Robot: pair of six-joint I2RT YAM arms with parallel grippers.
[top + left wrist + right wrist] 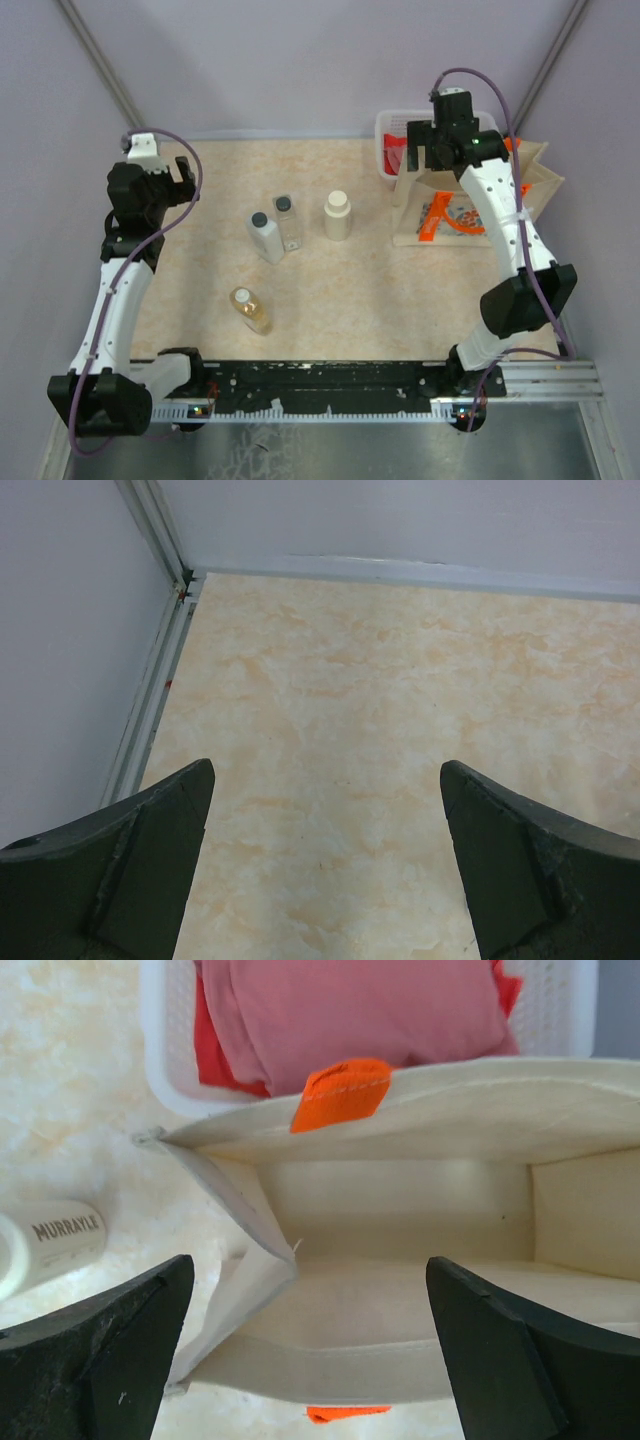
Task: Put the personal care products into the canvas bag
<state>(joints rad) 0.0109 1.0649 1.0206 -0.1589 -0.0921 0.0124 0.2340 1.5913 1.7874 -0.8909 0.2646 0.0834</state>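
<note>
Item: canvas bag [415, 215], beige, orange handle [340, 1095], colour print on the side facing the arms' bases. It stands with its mouth open upward, and the right wrist view shows nothing inside. A white lattice basket [383, 135] holding red cloth [350, 1010] touches the bag's far side. Right gripper [308, 1265]: directly above the bag's mouth, fingers spread wide, holding nothing. Left gripper [325, 770]: well apart from the bag on its left-arm side, fingers likewise spread, only bare tabletop [400, 680] beneath it. Contents to be loaded, all outside the bag on that same side: the cream bottle [338, 215] is nearest, just beside the bag. The clear bottle with dark cap [288, 220] and the white bottle with dark cap [265, 238] lie farther off, close together. The amber bottle with white cap [250, 310] is farthest from the bag and nearer the arms' bases. Whether each bottle stands or lies cannot be told for certain. Step in hand, by judgement: the right gripper taking hold of the bag's rim to open or steady it; none of the four is bagged. The next move calls for the right gripper to close on the bag's rim. The cream bottle looks the shortest reach for the right gripper. No bottle is between either gripper's fingers.
</note>
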